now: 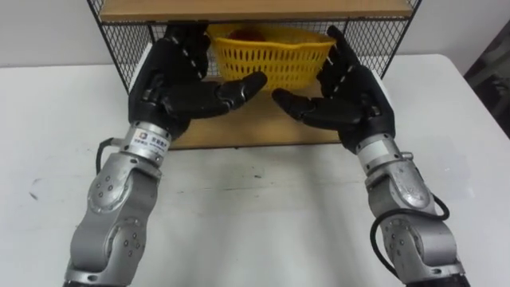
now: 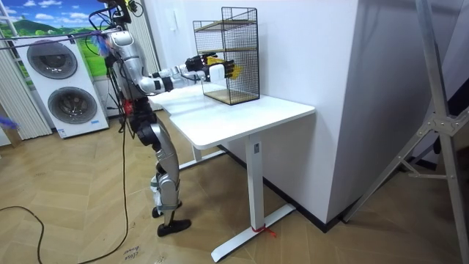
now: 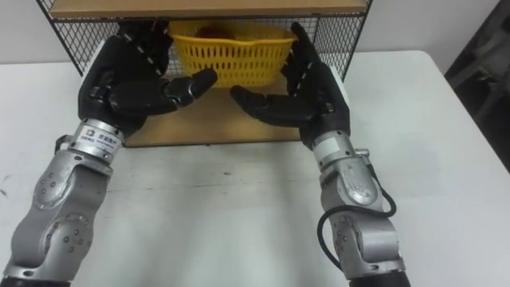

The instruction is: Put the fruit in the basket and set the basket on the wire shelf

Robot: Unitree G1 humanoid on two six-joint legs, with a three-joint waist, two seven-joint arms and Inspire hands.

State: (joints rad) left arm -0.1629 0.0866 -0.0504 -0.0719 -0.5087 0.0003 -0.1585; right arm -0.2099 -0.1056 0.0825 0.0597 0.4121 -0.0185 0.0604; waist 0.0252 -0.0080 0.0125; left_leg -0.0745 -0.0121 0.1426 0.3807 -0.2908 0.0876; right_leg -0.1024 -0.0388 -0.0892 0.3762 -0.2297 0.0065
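Left eye view shows us the yellow basket (image 1: 275, 57) held above the lower wooden board (image 1: 255, 119) of the wire shelf (image 1: 119, 44), with a reddish fruit (image 1: 253, 33) just visible inside it. Our left hand (image 1: 171, 80) flanks its left side and our right hand (image 1: 351, 92) its right. Both have straight fingers and thumbs pointing inward, and together they hold the basket. The shelf stands on the white desk (image 1: 263, 207).
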